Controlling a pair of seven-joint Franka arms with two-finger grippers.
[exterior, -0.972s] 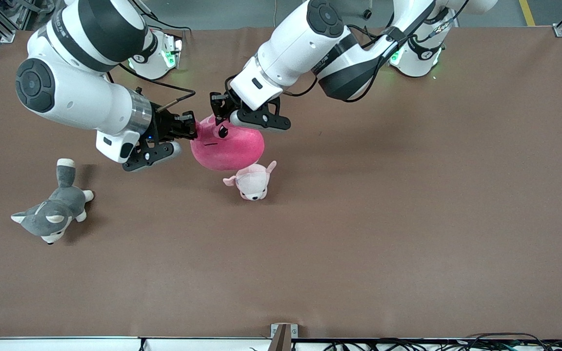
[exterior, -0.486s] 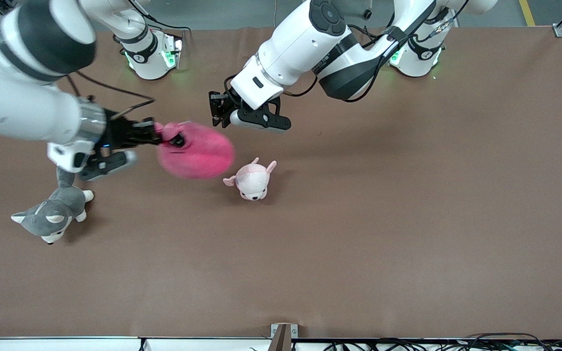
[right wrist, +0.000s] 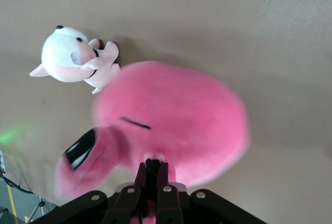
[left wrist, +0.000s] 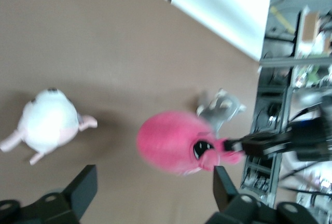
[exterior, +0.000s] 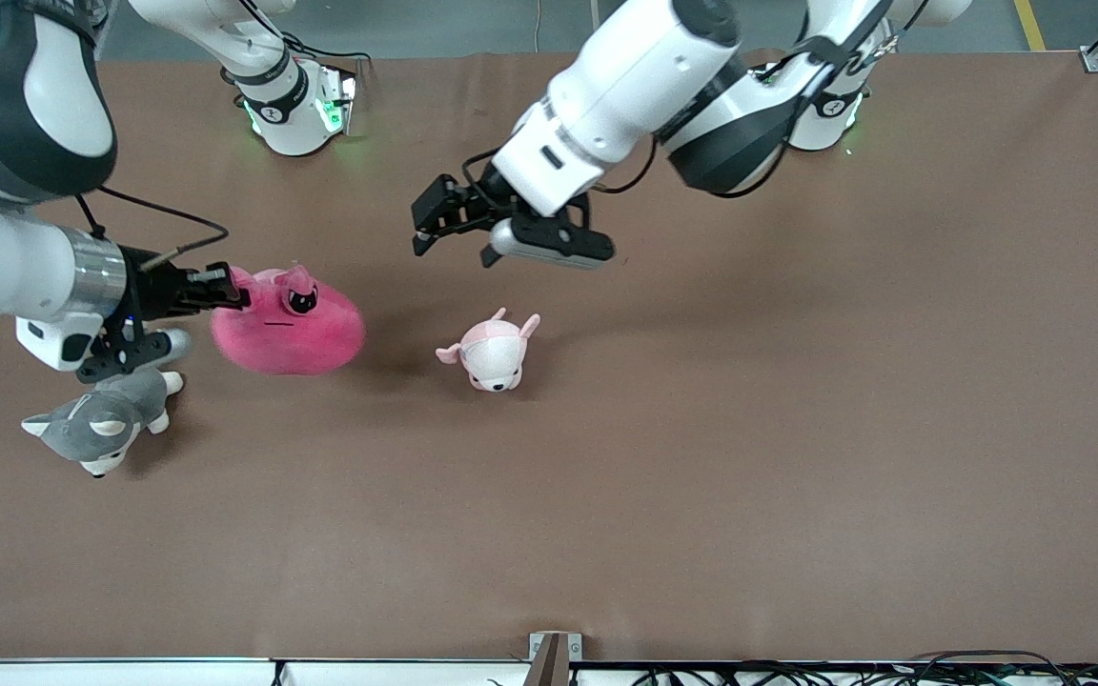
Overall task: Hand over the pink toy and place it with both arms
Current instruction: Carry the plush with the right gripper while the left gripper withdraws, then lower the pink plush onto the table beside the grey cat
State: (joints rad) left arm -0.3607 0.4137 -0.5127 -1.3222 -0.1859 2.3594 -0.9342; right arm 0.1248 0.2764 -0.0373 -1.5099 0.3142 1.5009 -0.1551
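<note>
The hot-pink round plush toy [exterior: 289, 332] hangs from my right gripper [exterior: 233, 291], which is shut on its edge and holds it above the table, beside the husky toward the right arm's end. In the right wrist view the pink toy [right wrist: 176, 120] fills the middle, pinched between the closed fingers [right wrist: 153, 175]. My left gripper [exterior: 432, 227] is open and empty, in the air over the table middle. The left wrist view shows its two fingers [left wrist: 85, 187] spread wide, with the pink toy [left wrist: 174, 141] farther off.
A small pale pink-and-white plush animal [exterior: 493, 353] lies on the brown table [exterior: 701, 429] near the middle. A grey-and-white husky plush [exterior: 101, 424] lies under my right forearm, toward the right arm's end.
My right gripper has carried the pink toy away from the left gripper toward the right arm's end. The left gripper let go of it, opened and drew back.
</note>
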